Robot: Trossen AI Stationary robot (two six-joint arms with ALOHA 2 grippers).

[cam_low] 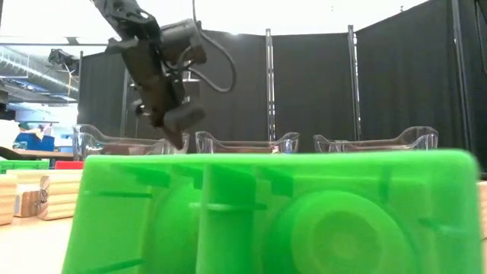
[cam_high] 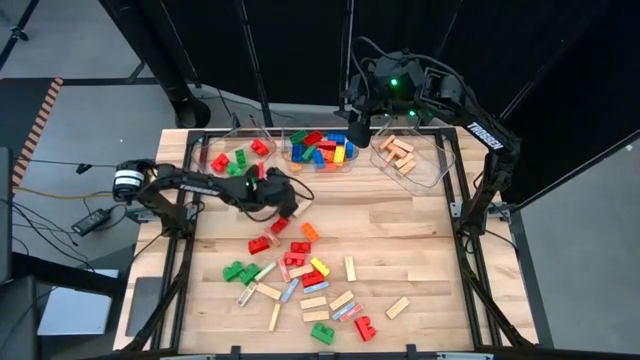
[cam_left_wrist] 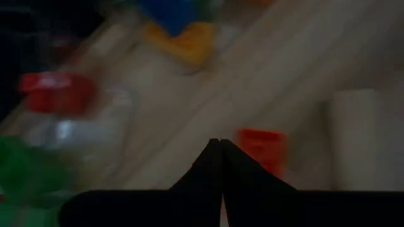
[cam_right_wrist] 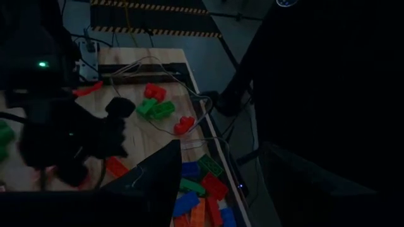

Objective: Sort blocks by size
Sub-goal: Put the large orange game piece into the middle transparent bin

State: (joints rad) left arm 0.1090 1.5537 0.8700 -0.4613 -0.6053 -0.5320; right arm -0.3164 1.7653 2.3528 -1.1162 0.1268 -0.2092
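Loose blocks [cam_high: 300, 280], red, green, blue, yellow, orange and tan, lie scattered on the wooden table. One green block [cam_low: 274, 213] lies right in front of the low camera. My left gripper [cam_high: 291, 208] hangs shut and empty above the table's left middle; it also shows in the low view [cam_low: 179, 138] and in its own wrist view [cam_left_wrist: 218, 146]. A red block [cam_left_wrist: 261, 149] lies on the table just beyond its fingertips. My right gripper [cam_high: 356, 130] waits open over the middle bin [cam_high: 320, 152].
Three clear bins stand along the far edge: the left bin [cam_high: 240, 158] holds red and green blocks, the middle one mixed colours [cam_right_wrist: 199, 189], the right bin [cam_high: 405, 155] tan wooden bars. Bare wood [cam_high: 400, 220] lies at the table's right middle.
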